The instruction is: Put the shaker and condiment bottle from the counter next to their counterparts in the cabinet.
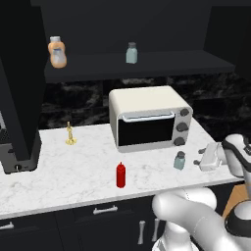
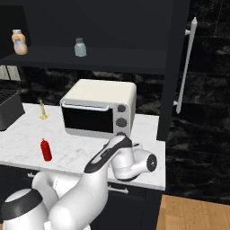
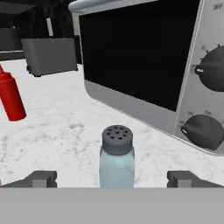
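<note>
The shaker (image 3: 117, 157), pale blue with a grey perforated cap, stands upright on the white marble counter (image 1: 73, 171) in front of the toaster oven's knobs. My gripper (image 3: 113, 179) is open. One fingertip (image 3: 41, 178) is at each side of the jar, and both are apart from it. From the left base view the shaker (image 1: 179, 160) is just left of my gripper (image 1: 198, 158). The red condiment bottle (image 1: 120, 175) stands alone nearer the counter's front, seen too as the red bottle (image 3: 11, 98). On the cabinet shelf (image 1: 147, 66) stand the counterparts: an orange bottle (image 1: 57, 52) and a matching shaker (image 1: 131, 53).
A white toaster oven (image 1: 149, 117) fills the counter just behind the shaker. A small gold candlestick (image 1: 70, 134) stands to its left. A dark appliance (image 1: 17, 157) sits at the far left end. A tall black cabinet side with a long handle (image 2: 186, 63) rises on the right.
</note>
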Robot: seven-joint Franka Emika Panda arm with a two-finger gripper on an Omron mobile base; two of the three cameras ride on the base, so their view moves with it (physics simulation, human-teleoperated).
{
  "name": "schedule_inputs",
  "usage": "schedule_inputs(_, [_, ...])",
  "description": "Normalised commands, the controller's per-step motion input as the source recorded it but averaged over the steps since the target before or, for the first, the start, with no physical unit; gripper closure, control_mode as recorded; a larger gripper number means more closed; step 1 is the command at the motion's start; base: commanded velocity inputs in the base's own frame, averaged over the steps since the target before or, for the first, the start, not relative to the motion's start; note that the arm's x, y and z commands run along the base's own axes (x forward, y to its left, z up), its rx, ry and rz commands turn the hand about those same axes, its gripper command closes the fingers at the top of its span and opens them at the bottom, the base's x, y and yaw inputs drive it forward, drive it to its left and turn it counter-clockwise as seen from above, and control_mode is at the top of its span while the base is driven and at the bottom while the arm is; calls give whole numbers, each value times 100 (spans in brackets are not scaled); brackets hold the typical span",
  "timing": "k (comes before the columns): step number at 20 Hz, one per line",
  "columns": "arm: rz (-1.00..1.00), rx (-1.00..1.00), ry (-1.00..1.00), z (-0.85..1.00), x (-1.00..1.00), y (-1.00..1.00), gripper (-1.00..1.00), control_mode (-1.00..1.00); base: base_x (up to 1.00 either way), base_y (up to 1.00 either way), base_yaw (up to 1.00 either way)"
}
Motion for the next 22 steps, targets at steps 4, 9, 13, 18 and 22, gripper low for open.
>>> schedule_inputs(4, [2,0,0,-27,30,8,-100,-100,0,0,0])
schedule_inputs(9, [13,0,0,-30,4,-14,-100,-100,0,0,0])
schedule_inputs(13, [7,0,0,-12,4,0,-100,-100,0,0,0])
schedule_inputs(18, [3,1,0,-1,18,1,-100,-100,0,0,0])
schedule_inputs(22, [0,0,0,-4,1,12,-100,-100,0,0,0])
